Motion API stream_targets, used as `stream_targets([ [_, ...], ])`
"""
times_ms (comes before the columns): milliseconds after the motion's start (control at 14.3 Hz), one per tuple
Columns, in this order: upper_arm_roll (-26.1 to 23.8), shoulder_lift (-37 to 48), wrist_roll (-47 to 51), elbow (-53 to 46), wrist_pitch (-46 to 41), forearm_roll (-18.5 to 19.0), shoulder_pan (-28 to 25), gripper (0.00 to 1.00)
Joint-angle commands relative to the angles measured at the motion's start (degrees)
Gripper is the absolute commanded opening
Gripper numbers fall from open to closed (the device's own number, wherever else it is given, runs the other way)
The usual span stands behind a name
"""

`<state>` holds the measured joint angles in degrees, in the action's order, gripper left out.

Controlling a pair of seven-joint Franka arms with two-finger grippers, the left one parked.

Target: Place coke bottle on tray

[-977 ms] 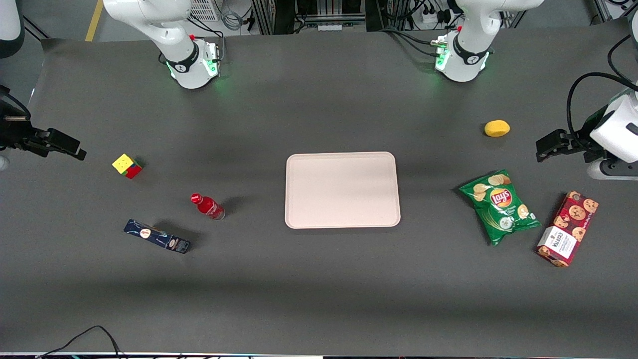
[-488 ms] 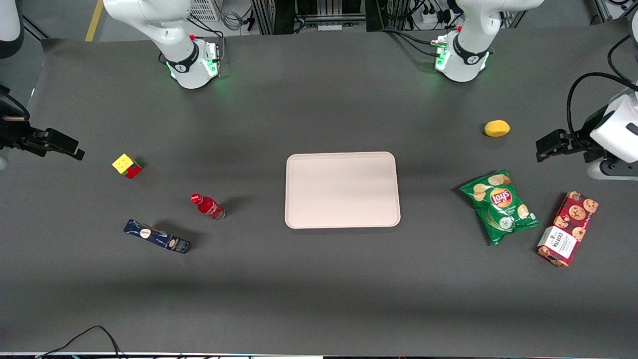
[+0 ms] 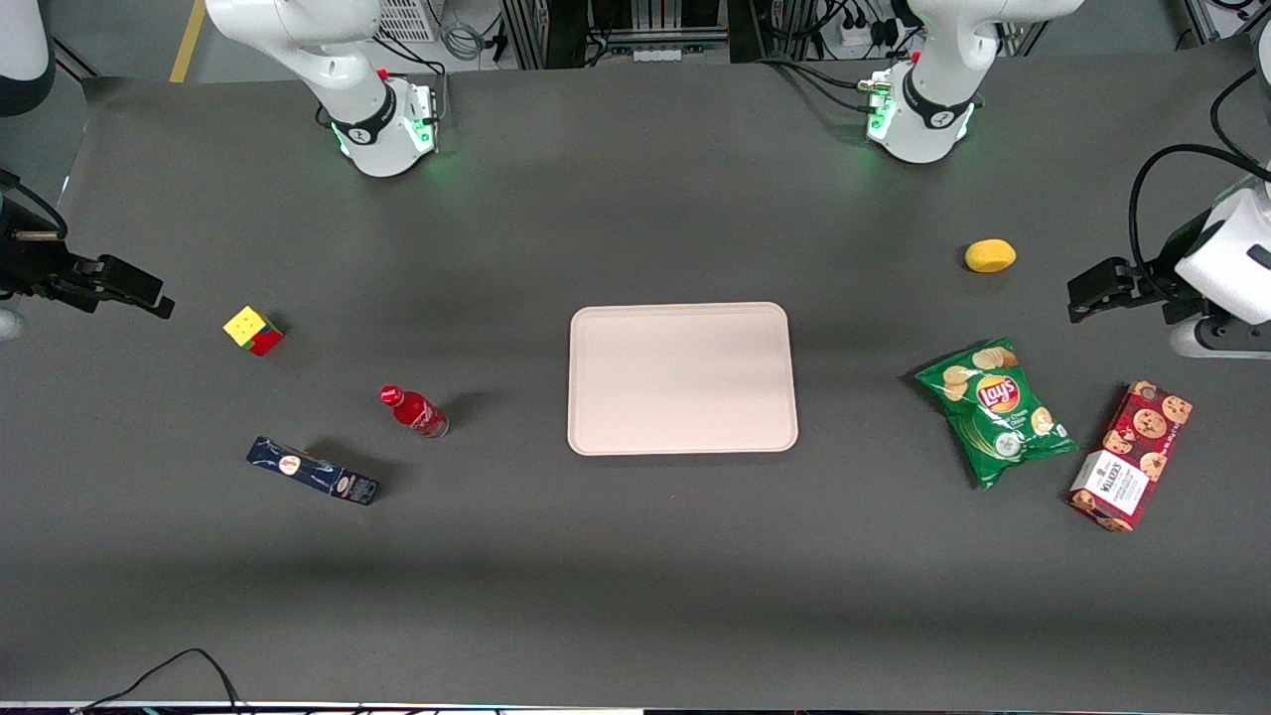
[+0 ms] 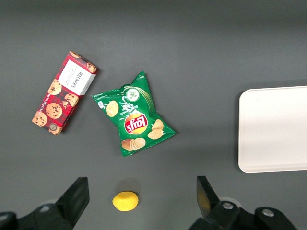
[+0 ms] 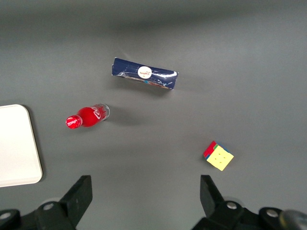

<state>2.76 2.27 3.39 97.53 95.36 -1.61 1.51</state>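
A dark blue oblong box [image 3: 313,471] is lying near a multicoloured puzzle cube [image 3: 253,331]; green crisp bag [image 3: 996,410], red biscuit box [image 3: 1130,456] and yellow lemon [image 3: 990,255] are sitting toward the parked arm's end.

The black two-finger gripper [image 3: 149,298] on the working arm has barely moved. It sits at the working arm's end of the table, high above the surface, and has stayed in about the same place since half a second ago. Fingers spread wide in the wrist view [image 5: 144,199], nothing between them.
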Motion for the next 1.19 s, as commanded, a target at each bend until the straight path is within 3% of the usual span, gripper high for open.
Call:
stream_targets([
  [0, -2.5, 0.7, -0.5, -0.2, -1.6, 0.4, -0.6, 1.0],
  [209, -2.6, 1.0, -1.4, -0.2, -1.6, 0.2, -5.3, 1.0],
  [488, 1.0, 0.4, 0.7, -1.8, -1.1, 0.0, -14.9, 1.0],
  [698, 0.8, -1.9, 1.4, -1.5, -0.2, -0.1, -15.3, 1.0],
  [977, 0.3, -4.2, 0.7, 7.4, 10.3, -0.1, -15.4, 1.0],
  [1116, 0.1, -7.2, 0.7, 7.6, 11.1, -0.1, -15.5, 1.0],
])
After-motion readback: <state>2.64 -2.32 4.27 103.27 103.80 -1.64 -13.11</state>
